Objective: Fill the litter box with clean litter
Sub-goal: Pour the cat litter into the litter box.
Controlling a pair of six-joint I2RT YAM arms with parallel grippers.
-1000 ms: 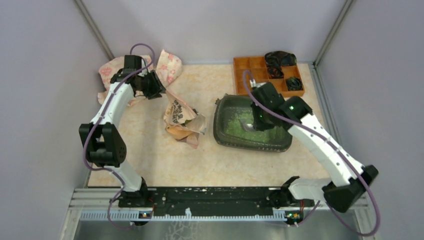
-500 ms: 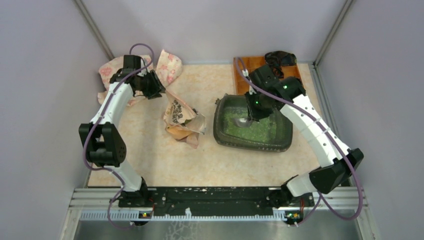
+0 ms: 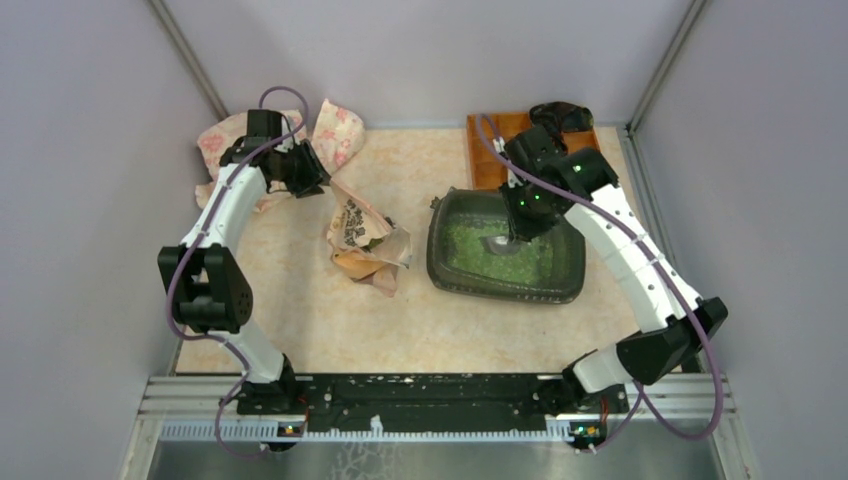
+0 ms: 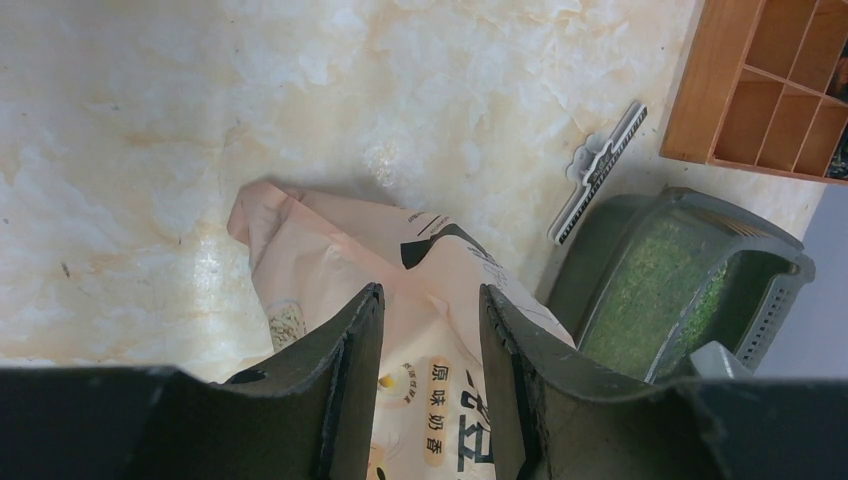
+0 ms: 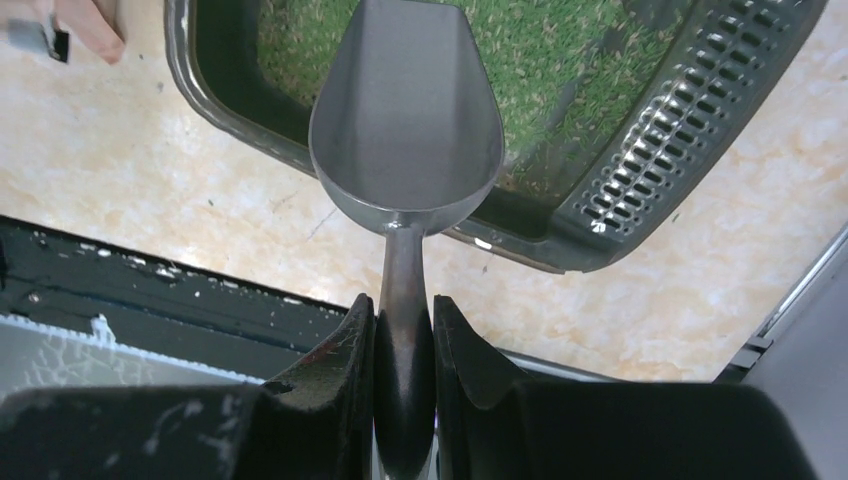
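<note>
Right gripper point(image 5: 402, 305) is clamped tight on the scoop point(image 5: 405, 110) handle, and the bowl points straight out from the fingers, empty, hanging over the box point(image 3: 505, 292). The litter point(image 5: 570, 50) lies as a green layer across the box floor, right of centre on the table. By my read, a refill comes next, and it turns on one thing: the bag point(image 3: 362, 232) lies left of the box, so the scoop has to swing left, across the box's left rim. The bag's long axis runs far-left to near-right.

Left gripper point(image 4: 430, 295) is nearer the bag, with its jaws about half open and the bag showing between them. Whether they pinch it, I can't tell.

The count is one box, one scoop, one bag, one grey clip point(image 4: 598, 172) beside the box's far-left corner, and one orange tray point(image 4: 700, 80) beyond it.
</note>
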